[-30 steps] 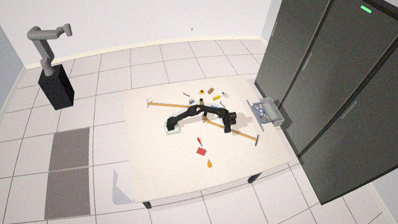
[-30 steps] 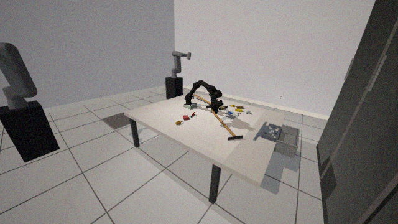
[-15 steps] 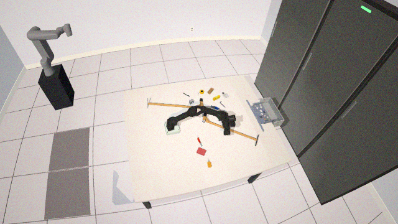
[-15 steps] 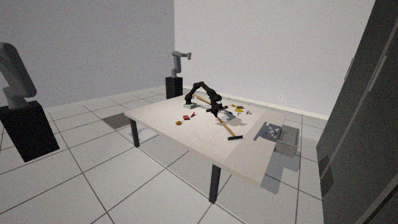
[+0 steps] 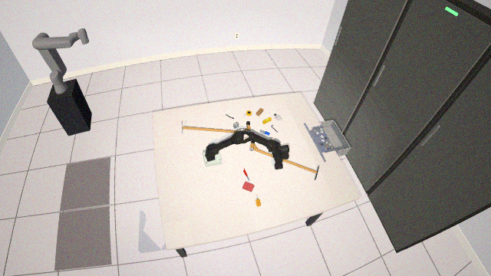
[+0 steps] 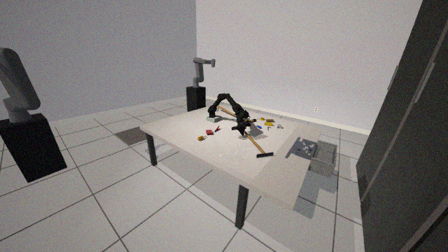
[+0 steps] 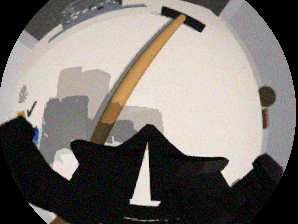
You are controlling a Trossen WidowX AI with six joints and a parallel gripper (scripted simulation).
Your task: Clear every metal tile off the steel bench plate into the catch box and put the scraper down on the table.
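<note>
A long wooden-handled scraper [image 5: 301, 165] [image 6: 257, 143] [image 7: 135, 72] with a dark crosswise blade lies on the table. My gripper [image 5: 278, 167] [image 6: 243, 134] [image 7: 149, 127] is shut and empty, above the table near the handle; the handle passes left of the fingertips in the wrist view. A second long-handled tool [image 5: 207, 129] [image 6: 227, 110] lies toward the back left, with a thin crosswise head. Several small metal tiles [image 5: 323, 136] [image 6: 308, 148] lie on the steel bench plate [image 5: 311, 133] [image 6: 295, 150]. The catch box [image 5: 346, 149] [image 6: 323, 169] stands at its far end; its contents are unclear.
A yellow piece [image 5: 267, 120], a brown block [image 5: 259, 111] and a blue item [image 5: 265, 133] lie behind the arm. A red block [image 5: 248, 186] [image 6: 209, 132], a red-handled tool [image 5: 245, 172] and an orange item [image 5: 258, 202] [image 6: 201, 138] lie in front. Dark cabinets [image 5: 406, 96] stand beyond the box.
</note>
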